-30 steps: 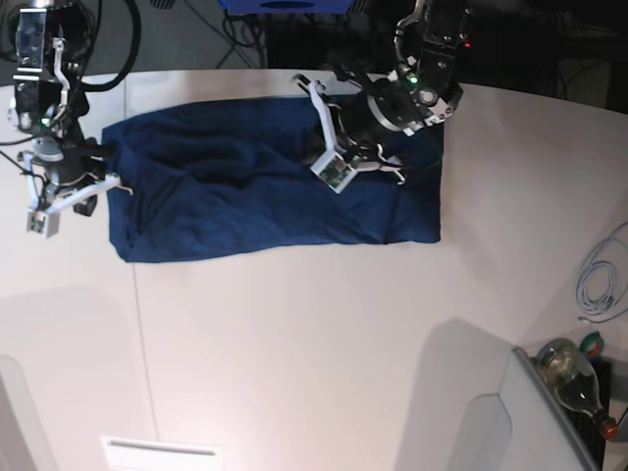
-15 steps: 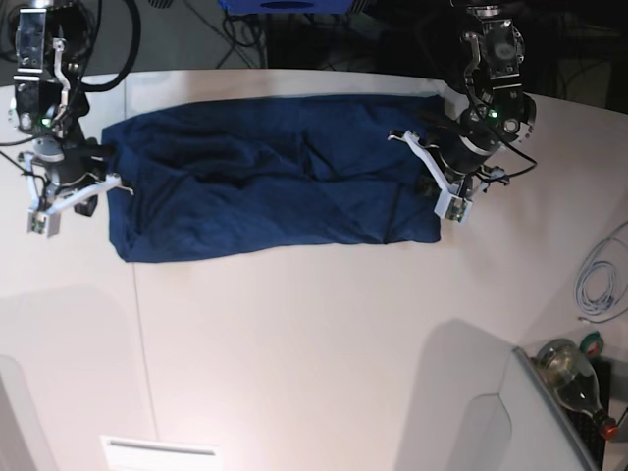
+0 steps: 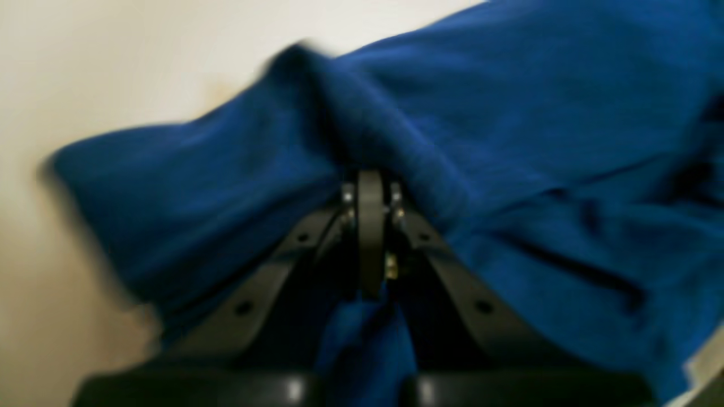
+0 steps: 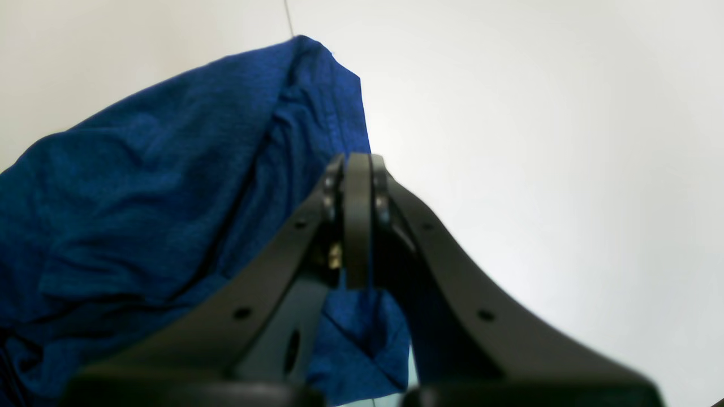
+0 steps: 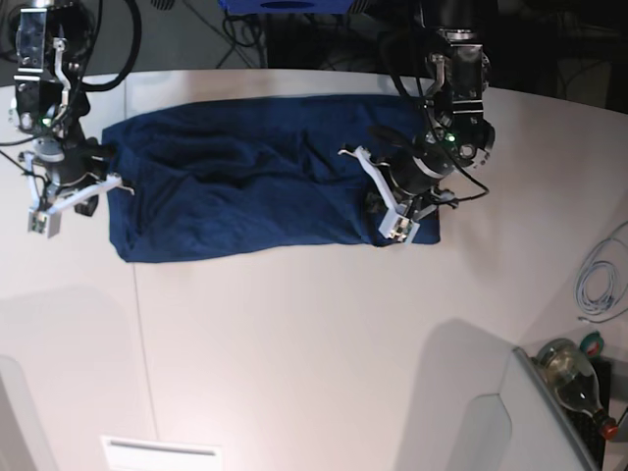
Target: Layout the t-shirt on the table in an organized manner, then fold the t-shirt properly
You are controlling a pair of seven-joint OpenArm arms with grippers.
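The dark navy t-shirt (image 5: 245, 177) lies as a long wrinkled band across the far part of the white table (image 5: 314, 353). My left gripper (image 5: 381, 204) is over the shirt's right part, near its front edge. In the left wrist view its fingers (image 3: 362, 192) are pressed together with blue cloth (image 3: 509, 141) bunched around and between them. My right gripper (image 5: 106, 155) sits at the shirt's left edge. In the right wrist view its fingers (image 4: 356, 175) are shut on nothing, above the edge of the shirt (image 4: 169, 186).
A coiled pale cable (image 5: 599, 280) lies at the table's right edge, with a glass bottle (image 5: 574, 378) beyond the near right corner. Grey panels (image 5: 471, 422) flank the near corners. A thin dark seam (image 5: 142, 343) runs down the left side.
The left arm swung from over the shirt's middle out to its right edge, then back left onto the right part. The right arm has not moved.
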